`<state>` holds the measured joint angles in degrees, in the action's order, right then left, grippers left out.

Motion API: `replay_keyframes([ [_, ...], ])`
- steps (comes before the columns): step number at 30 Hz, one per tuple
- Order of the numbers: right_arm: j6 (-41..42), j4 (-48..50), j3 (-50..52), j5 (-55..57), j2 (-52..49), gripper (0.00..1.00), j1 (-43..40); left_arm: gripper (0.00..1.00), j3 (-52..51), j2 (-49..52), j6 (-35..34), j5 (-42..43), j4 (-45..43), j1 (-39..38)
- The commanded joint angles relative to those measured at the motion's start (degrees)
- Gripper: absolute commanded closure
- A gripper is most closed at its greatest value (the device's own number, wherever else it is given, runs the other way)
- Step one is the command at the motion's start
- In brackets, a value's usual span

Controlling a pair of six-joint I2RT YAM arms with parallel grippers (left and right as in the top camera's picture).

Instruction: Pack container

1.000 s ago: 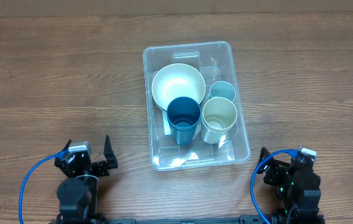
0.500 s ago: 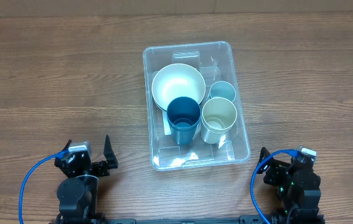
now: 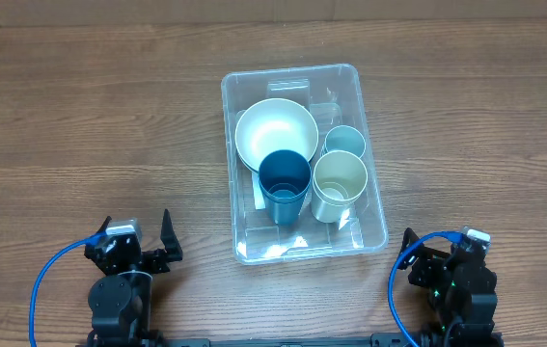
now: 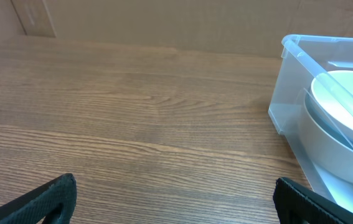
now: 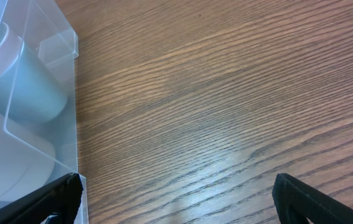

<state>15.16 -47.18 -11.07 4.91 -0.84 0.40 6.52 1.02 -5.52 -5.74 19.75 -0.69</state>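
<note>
The clear container (image 3: 369,229) stands in the middle of the table. Inside it are a white bowl (image 3: 275,129), a dark blue cup (image 3: 284,185), a cream cup (image 3: 339,185) and a light blue cup (image 3: 344,143). The container's corner (image 4: 288,87) and the bowl (image 4: 344,137) show at the right of the left wrist view. The container's wall (image 5: 70,74) and the light blue cup (image 5: 30,87) show at the left of the right wrist view. My left gripper (image 3: 136,231) (image 4: 176,199) is open and empty near the front left. My right gripper (image 3: 437,241) (image 5: 176,199) is open and empty near the front right.
The wooden table (image 3: 90,125) spreads bare to the left and right of the container. A cardboard wall (image 4: 164,22) stands behind the table's far edge.
</note>
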Motion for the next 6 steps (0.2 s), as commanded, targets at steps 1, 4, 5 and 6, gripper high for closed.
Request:
replay_keyframes([
  [1, -0.2, 0.3, 0.2, 0.4, 0.6, 0.0, -0.2, 0.0, -0.6, -0.8, 0.6, 0.9, -0.3, -0.2],
  [4, -0.2, 0.3, 0.2, 0.4, 0.6, 0.0, -0.2, 0.0, -0.6, -0.8, 0.6, 0.9, -0.3, -0.2],
  [5, -0.2, 0.3, 0.2, 0.4, 0.6, 0.0, -0.2, 0.0, -0.6, -0.8, 0.6, 0.9, -0.3, -0.2],
  [6, -0.2, 0.3, 0.2, 0.4, 0.6, 0.0, -0.2, 0.0, -0.6, -0.8, 0.6, 0.9, -0.3, -0.2],
])
